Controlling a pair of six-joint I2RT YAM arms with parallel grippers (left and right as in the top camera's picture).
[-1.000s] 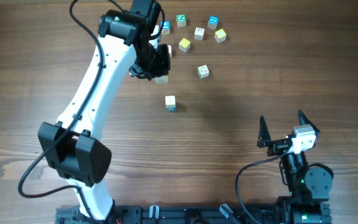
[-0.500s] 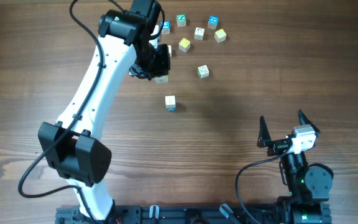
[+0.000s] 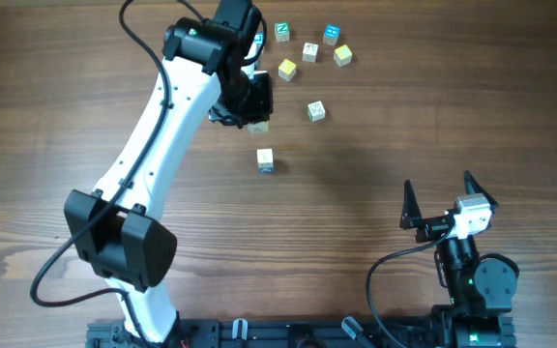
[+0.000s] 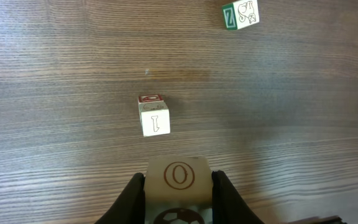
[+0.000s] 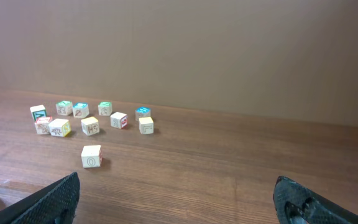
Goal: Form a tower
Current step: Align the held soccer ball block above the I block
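A pale letter cube [image 4: 178,176] is held between the fingers of the left gripper [image 4: 178,182]. They are drawn in most of the way and pressed against two opposite sides of the cube; nothing else is gripped. The tower [image 3: 265,160] is found near the middle of the bench [image 3: 404,106], just beyond that gripper on the side toward the robot's base, and apart from it. In the left wrist view the tower [image 4: 154,116] is seen ahead of the fingers and a little left of their centre line, with bare wood between it and the letter cube. Its long axis is judged to be upright; how many cubes it holds cannot be told. The left arm is much the nearer. The right gripper [image 3: 438,186] is parked well apart by its own base, its fingers spread wide with nothing between them. The coming move is judged to turn on the letter cube being brought squarely over the tower's top before it is lowered.

A brown "O" is read on the letter cube, with a ball-like pattern below it. A "1" is read on the tower's top, above a red-rimmed side. A green "Z" is read on a stray cube [image 4: 240,14] farther off. The other loose cubes [image 3: 309,51] are gathered farther back; their marks are too small to be read.
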